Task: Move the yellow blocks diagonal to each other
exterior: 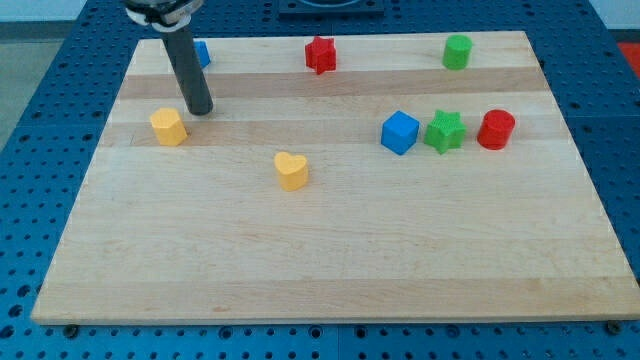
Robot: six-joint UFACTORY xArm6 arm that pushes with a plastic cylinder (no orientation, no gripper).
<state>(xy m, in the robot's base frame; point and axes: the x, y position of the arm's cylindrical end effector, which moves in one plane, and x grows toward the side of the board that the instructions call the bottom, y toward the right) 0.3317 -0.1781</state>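
Observation:
A yellow hexagonal block (169,127) sits at the board's left. A yellow heart block (291,171) lies lower and to the right of it, near the board's middle. My tip (200,108) rests on the board just up and right of the yellow hexagonal block, a small gap apart. The dark rod rises from it toward the view's top left.
A blue block (201,53) is partly hidden behind the rod at the top left. A red star (320,55) and a green cylinder (457,51) stand along the top. A blue cube (399,132), green star (444,131) and red cylinder (496,130) form a row at right on the wooden board (330,270).

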